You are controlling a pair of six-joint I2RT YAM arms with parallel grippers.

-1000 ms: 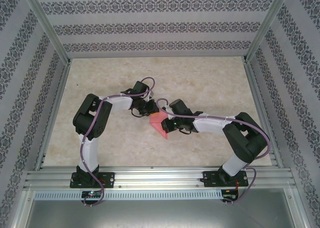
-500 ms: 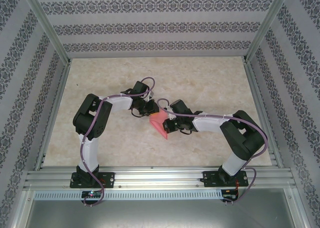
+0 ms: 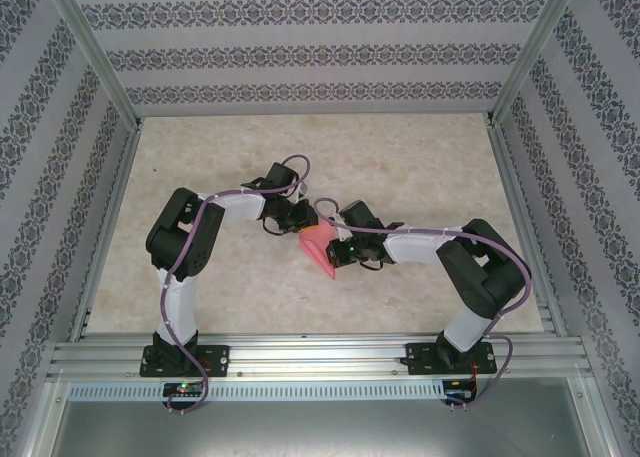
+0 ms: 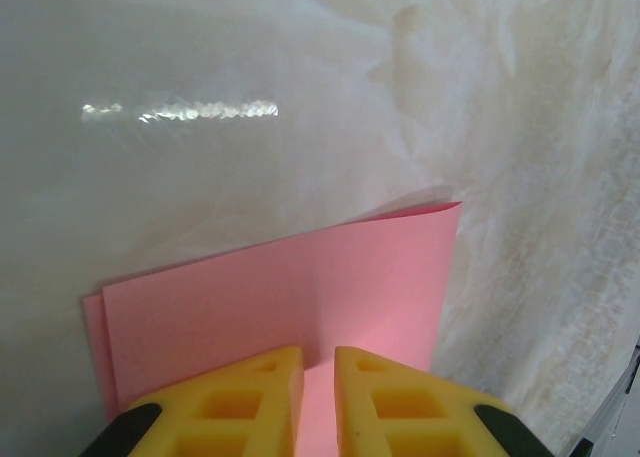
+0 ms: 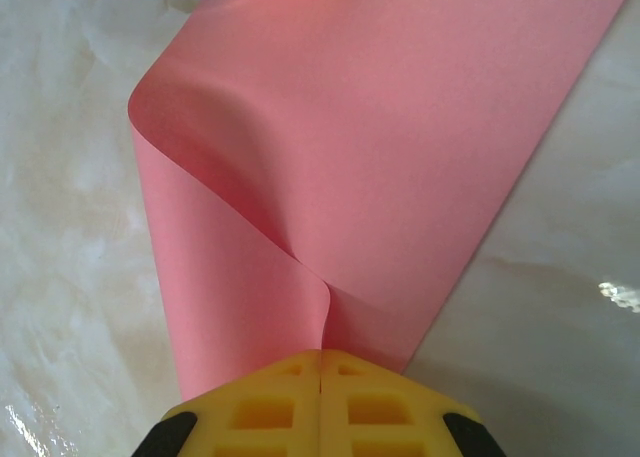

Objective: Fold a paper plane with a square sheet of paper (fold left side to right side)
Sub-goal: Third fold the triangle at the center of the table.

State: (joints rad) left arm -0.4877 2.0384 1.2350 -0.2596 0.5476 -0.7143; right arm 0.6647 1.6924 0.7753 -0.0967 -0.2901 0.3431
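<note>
Pink square sheet of paper (image 3: 318, 249) sits mid-frame in the top view, curled over. Your right gripper (image 5: 320, 362) pinches its raised fold, jaws closed; left gripper (image 4: 318, 362) rests on it, jaws barely apart. Left-to-right fold step; next, align edges, press crease.

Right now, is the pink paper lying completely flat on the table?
No, the square sheet of paper bulges up in a curved loop, pinched into a crease by the closed right gripper.
</note>
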